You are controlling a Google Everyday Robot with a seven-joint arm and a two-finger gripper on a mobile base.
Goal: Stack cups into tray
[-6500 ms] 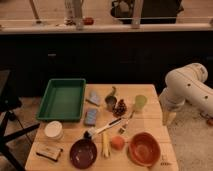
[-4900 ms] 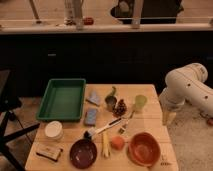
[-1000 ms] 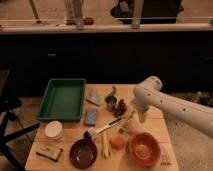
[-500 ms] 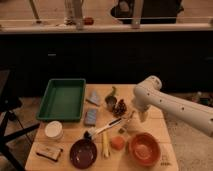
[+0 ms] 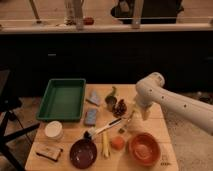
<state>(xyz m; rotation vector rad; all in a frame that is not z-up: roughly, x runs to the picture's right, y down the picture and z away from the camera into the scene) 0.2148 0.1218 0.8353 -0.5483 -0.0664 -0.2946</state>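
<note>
Arm [image 5: 186,106] in from right edge, sloping up and leftward to rounded bend [image 5: 151,84] just right of scene centre. Wrist [image 5: 146,101] hangs straight down from bend. Gripper [image 5: 144,114] below it, pointing down, low, on bend's near side.

Maroon bowl [image 5: 83,153], orange bowl [image 5: 144,148], white dish [image 5: 54,130]

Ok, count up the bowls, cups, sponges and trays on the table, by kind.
Bowls: 2, a maroon bowl and an orange bowl
Cups: 1 in view, a dark grey cup
Sponges: 2
Trays: 1, the green tray
Total: 6
The gripper hangs to the right of the dark grey cup; the arm could hide more.
</note>
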